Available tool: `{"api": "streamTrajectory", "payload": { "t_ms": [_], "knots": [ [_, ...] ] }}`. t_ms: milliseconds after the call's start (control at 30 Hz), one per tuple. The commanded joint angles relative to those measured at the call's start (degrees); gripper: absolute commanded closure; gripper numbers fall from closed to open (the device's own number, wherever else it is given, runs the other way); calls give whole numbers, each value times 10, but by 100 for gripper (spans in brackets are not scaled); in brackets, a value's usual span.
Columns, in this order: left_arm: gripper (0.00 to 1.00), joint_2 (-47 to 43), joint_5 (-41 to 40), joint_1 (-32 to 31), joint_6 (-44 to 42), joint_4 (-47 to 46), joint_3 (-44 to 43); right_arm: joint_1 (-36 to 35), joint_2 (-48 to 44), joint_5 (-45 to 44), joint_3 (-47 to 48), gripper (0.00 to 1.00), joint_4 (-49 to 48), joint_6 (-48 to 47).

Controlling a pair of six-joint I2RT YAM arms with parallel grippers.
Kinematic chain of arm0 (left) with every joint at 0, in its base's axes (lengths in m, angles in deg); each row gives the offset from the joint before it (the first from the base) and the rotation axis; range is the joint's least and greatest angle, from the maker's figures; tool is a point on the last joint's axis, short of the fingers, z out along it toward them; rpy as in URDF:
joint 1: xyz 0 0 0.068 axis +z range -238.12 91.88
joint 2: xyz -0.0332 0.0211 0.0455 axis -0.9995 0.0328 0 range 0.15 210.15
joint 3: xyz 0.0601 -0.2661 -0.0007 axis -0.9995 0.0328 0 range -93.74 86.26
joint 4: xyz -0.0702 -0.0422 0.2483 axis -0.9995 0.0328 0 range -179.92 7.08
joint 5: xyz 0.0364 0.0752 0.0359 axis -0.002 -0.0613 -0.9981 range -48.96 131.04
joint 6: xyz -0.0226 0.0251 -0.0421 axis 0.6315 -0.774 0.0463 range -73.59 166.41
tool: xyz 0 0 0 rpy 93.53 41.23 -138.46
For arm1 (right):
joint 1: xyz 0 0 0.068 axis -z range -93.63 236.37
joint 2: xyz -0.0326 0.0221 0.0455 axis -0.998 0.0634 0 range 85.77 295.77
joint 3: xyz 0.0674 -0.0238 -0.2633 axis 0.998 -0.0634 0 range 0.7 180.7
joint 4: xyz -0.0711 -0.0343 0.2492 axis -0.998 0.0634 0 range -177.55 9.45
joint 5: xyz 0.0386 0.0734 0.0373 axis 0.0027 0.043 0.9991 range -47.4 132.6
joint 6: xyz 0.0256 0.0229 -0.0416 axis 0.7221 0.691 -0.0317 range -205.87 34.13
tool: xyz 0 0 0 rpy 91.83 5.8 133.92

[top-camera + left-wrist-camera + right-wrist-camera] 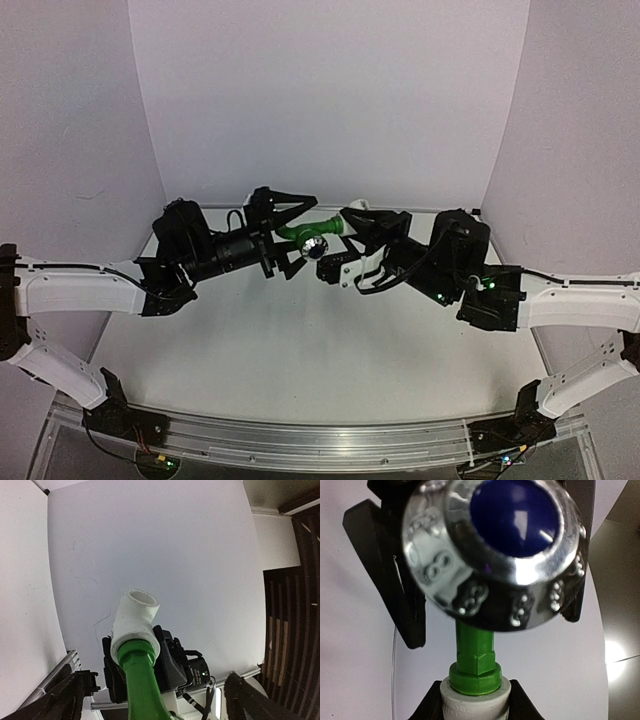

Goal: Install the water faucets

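Above the table (320, 360) the tap (142, 685) hangs in mid-air, its green end seated in the white fitting (135, 622). The join looks made, though it may want a last turn. The right claw (476, 706) is clenched on the fitting and carries both. The left claw (308, 232) is released, its fingers standing apart on either side of the tap, near the knob (495, 545). There is room to withdraw leftward and downward. The wall (330, 100) stands well behind.

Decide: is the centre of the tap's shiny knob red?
No, the knob on the green tap has a dark blue centre inside a shiny silver rim.
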Motion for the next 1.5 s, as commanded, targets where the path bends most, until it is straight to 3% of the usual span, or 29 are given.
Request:
{"api": "streamTrajectory", "payload": {
  "t_ms": [0,233,333,433,633,800,1067,1467],
  "knots": [
    [0,-93,-113,8,-135,112,-2,-1,-8,-30,67,100,75,167],
    [0,-137,-344,9,-337,476,-137,33,1,41,124,100,273,433],
    [0,-120,-423,14,-400,561,-183,74,21,133,163,100,363,556],
    [0,-112,-440,40,-454,599,-199,127,55,202,202,100,427,646],
    [0,-106,-321,145,-522,563,-183,193,145,230,272,100,520,702],
    [0,-82,-233,195,-550,514,-171,234,218,245,298,100,536,701],
    [0,-36,-72,236,-577,334,-92,294,351,322,363,100,525,708],
    [0,-10,-38,239,-604,280,-66,302,477,307,394,100,499,766]
  ]
}}
